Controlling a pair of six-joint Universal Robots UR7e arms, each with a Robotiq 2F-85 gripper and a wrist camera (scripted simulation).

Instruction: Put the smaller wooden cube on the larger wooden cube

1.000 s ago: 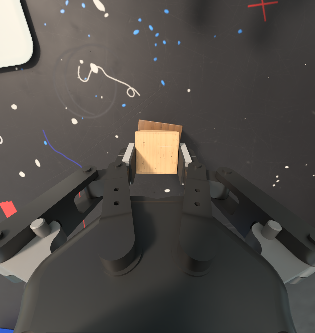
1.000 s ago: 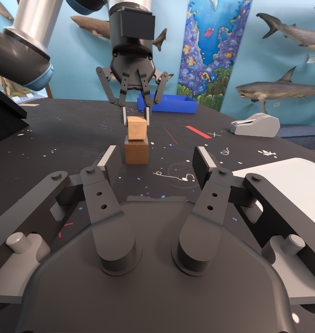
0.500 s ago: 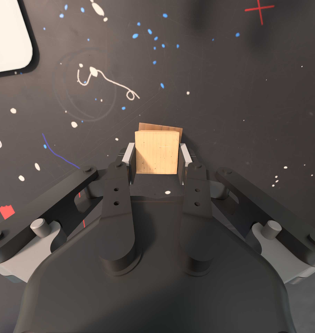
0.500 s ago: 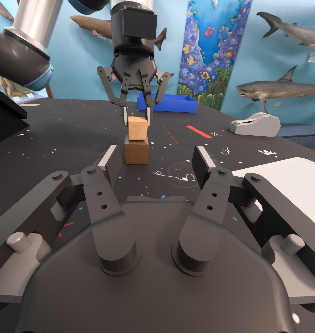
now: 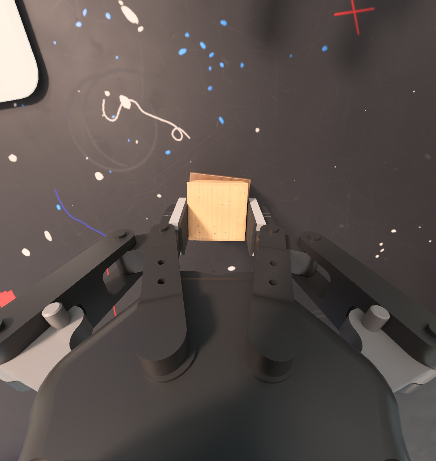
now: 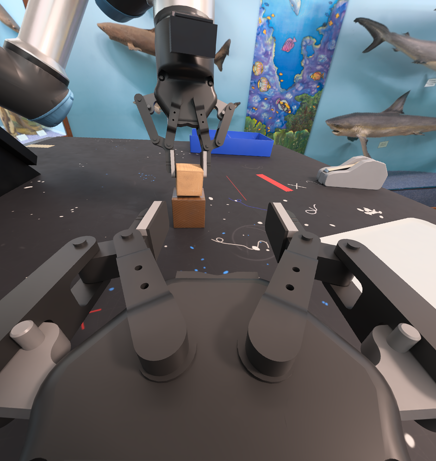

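The table (image 6: 87, 189), dark and flecked with white and blue paint marks, carries everything here; there is one of it, and one white board (image 6: 396, 252) lies at its near right corner. Two arms work over it. The left gripper (image 6: 188, 166) hangs straight down over the middle of the table, its fingers clenched on the small cube (image 6: 189, 180), one pad pressed to each side face near the top. The right gripper (image 6: 213, 224) waits low and near, fingers spread wide with nothing between them. Farther back stand one blue bin (image 6: 239, 146) and, off to the right, one grey tape dispenser (image 6: 354, 172). There are two wooden cubes: the big cube (image 6: 188, 212), darker brown, stands on the table, and the small cube, pale, is held right at its top face. From the right wrist view the two are very close, and a thin dark line where they meet or nearly meet leaves it unsure whether any or all of the weight is down. In the left wrist view the small cube (image 5: 217, 212) covers nearly all of the big cube (image 5: 219, 176), of which only a far strip shows, slightly skewed. By my reading the small cube is still being lined up and lowered; what remains is to set it down, let go and lift the left gripper clear without dragging the small cube off.
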